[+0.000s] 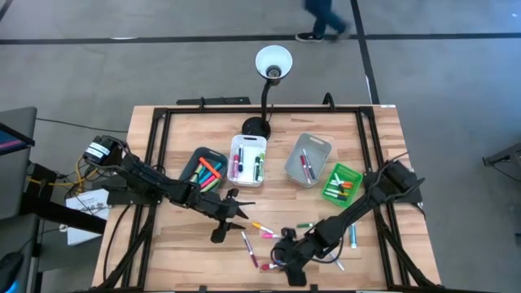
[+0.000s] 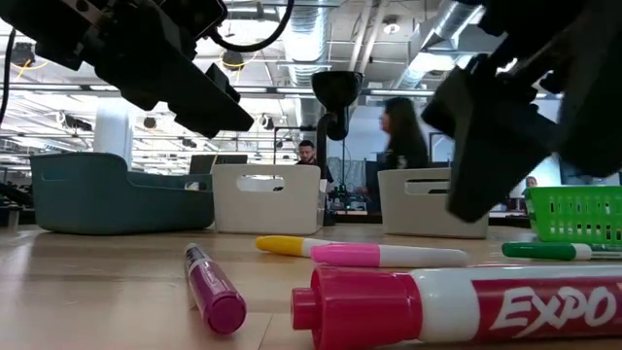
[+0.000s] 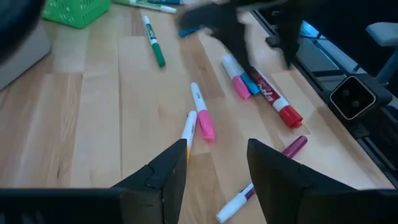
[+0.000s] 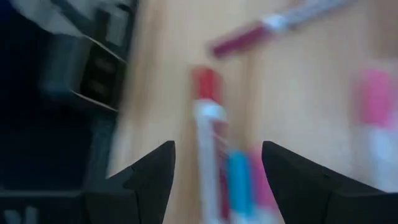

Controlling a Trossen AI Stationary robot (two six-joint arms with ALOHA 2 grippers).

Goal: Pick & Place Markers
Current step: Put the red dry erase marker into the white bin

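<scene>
Several markers lie flat on the wooden table near its front edge: a pink-capped one, a yellow-capped one, a green one, a red one and a magenta one. My left gripper hovers open above the table, short of the pink and yellow markers, nothing between its fingers. My right gripper is open low over the red-capped marker and a blue one at the front; its fingers stand on either side without touching. More markers fill the bins.
Behind the loose markers stand a teal bin, a white bin, a grey bin and a green basket. A black desk lamp stands at the back. People are in the room beyond the table.
</scene>
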